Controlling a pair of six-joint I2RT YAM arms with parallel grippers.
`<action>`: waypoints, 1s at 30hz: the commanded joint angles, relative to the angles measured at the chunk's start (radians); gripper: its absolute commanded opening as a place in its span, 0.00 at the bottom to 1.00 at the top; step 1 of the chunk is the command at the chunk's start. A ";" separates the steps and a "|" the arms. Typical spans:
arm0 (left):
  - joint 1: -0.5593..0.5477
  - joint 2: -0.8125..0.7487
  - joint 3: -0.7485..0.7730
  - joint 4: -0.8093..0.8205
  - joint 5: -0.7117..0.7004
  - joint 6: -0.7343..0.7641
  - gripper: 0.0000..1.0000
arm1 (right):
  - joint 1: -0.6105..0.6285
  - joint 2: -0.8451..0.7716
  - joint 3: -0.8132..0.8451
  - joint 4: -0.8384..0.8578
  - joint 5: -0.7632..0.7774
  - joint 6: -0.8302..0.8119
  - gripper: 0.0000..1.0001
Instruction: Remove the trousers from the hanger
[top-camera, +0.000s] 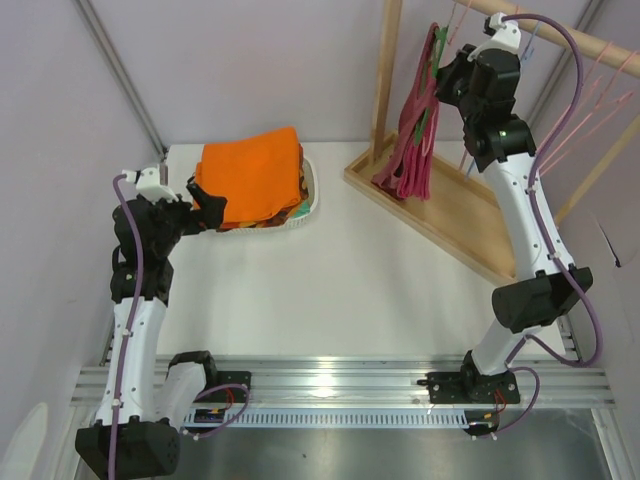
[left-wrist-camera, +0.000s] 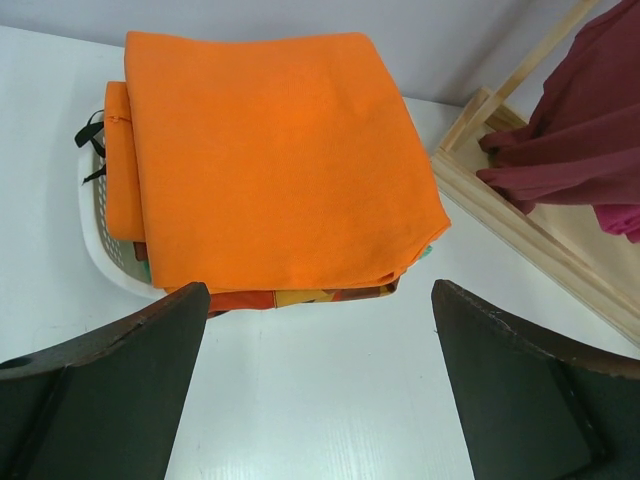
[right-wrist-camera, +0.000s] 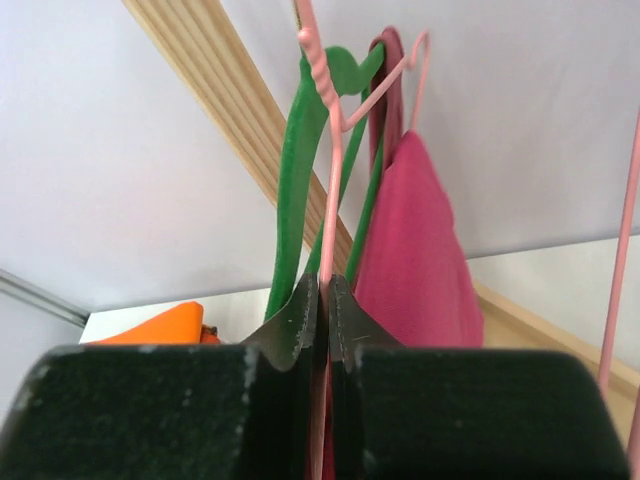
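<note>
The magenta-pink trousers (right-wrist-camera: 415, 250) hang on the thin pink wire hanger (right-wrist-camera: 335, 170) at the wooden rail. My right gripper (right-wrist-camera: 328, 285) is shut on the hanger's wire, with the trousers just to its right. In the top view my right gripper (top-camera: 442, 75) is high up against the hanging garments (top-camera: 418, 150) at the rack's left end. My left gripper (top-camera: 205, 205) is open and empty, well above the table in front of the orange folded cloth (left-wrist-camera: 270, 150). In its wrist view the left gripper (left-wrist-camera: 320, 300) has its jaws spread wide.
A green hanger (right-wrist-camera: 300, 150) hangs right beside the pink one. A darker maroon garment (left-wrist-camera: 580, 130) hangs by the trousers. The orange cloth lies on a pile in a white basket (top-camera: 312, 190). The wooden rack base (top-camera: 450, 215) and rail (top-camera: 590, 45) stand at back right, with more pink hangers (top-camera: 600, 95).
</note>
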 joint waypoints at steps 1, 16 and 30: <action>0.004 0.002 0.000 0.035 0.025 0.018 1.00 | 0.076 -0.116 0.091 0.106 -0.075 -0.075 0.00; 0.004 0.007 -0.008 0.052 0.060 0.013 0.99 | 0.168 -0.173 0.071 0.069 0.093 -0.218 0.00; 0.004 -0.004 -0.045 0.107 0.194 0.029 0.99 | 0.142 -0.129 -0.020 0.196 0.093 -0.221 0.00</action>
